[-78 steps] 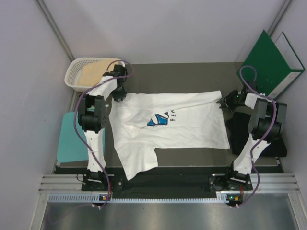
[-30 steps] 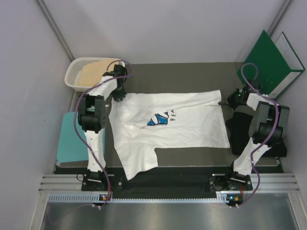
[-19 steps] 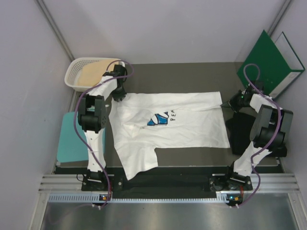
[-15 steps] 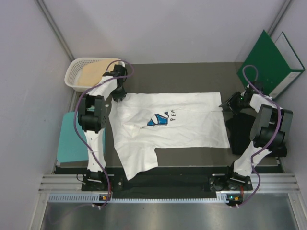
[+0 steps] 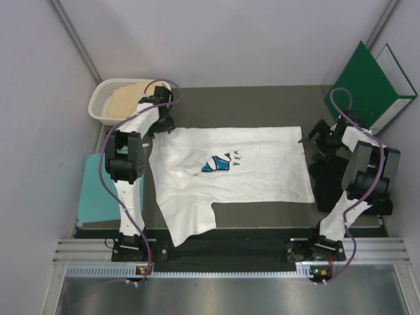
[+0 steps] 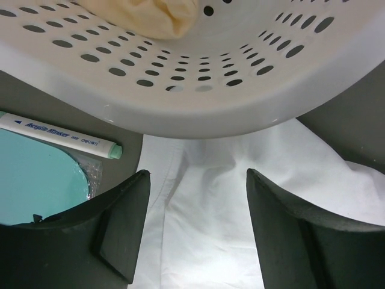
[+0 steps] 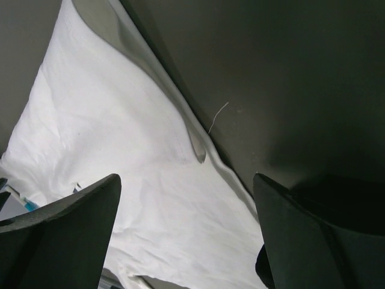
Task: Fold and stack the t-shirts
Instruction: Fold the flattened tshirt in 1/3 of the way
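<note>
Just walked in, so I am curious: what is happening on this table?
A white t-shirt lies partly folded on the table. The left gripper hangs open over its far-left corner beside the basket, the right gripper open over its far-right edge. Neither grips cloth. A tan t-shirt lies in the basket.

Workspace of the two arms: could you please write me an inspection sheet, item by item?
Surface: dark table, partly covered by cloth.
Job's things: white t-shirt partly folded; black t-shirt at its right; tan t-shirt in the basket.
Clutter: teal board, marker, green binder.
Claws: left claw open over the white t-shirt by the basket; right claw open over its far right corner; both empty.
Cables: purple cable looped along each arm.
Surroundings: pale walls, metal rail at near edge.
</note>
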You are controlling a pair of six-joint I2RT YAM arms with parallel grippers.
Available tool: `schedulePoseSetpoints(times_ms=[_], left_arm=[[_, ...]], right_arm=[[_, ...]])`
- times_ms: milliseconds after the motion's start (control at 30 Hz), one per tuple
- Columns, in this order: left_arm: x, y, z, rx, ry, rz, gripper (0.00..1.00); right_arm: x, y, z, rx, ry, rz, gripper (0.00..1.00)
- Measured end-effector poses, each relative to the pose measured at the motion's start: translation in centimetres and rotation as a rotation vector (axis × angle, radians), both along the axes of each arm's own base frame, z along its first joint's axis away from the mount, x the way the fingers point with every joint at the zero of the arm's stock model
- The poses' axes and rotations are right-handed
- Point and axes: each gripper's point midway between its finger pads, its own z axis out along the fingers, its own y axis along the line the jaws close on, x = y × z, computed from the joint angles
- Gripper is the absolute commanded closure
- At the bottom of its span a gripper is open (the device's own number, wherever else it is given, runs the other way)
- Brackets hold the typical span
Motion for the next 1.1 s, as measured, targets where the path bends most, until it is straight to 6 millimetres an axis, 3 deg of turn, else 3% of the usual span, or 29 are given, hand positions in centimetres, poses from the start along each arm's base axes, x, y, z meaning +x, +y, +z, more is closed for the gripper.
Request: schedulePoseSetpoints(times_ms=[167,233,333,633,967,1033,1067,1100], left_arm=[[0.0,0.2,0.3,0.009,-0.004,0.003,0.3],[-0.3,0.3,0.5,0.012,-0.006,0.003,0.27],[-1.2,0.4,1.2,0.016,-0.008,-0.002,0.13],[-4.9,0.2,5.1,-0.024,-0.063,-0.036,0.11],[-9.9,-1.6,3.1,-0.071,0.011,-0.116,0.11],[-10.8,-1.8,3.0,-0.072,0.02,-0.128,0.11],[-11.2,-1.8,2.9,-0.072,0.025,-0.131,0.11],[-11.5,-1.8,2.8,-0.071,0.03,-0.131,0.11]], right_arm=[[1.8,-0.5,-1.3,-0.011,-0.033,-0.009,0.1],[3.4,-0.5,-1.1,0.002,-0.066,-0.002,0.1],[5.2,-0.3,-0.8,0.005,-0.11,0.015,0.03],[6.1,1.4,-0.8,-0.037,-0.134,0.099,0.0],[9.2,3.5,-0.7,-0.077,-0.179,0.157,0.0],[10.0,4.0,-0.7,-0.089,-0.191,0.171,0.13],[10.4,4.3,-0.8,-0.095,-0.196,0.178,0.26],[10.8,4.5,-0.8,-0.101,-0.203,0.187,0.53]])
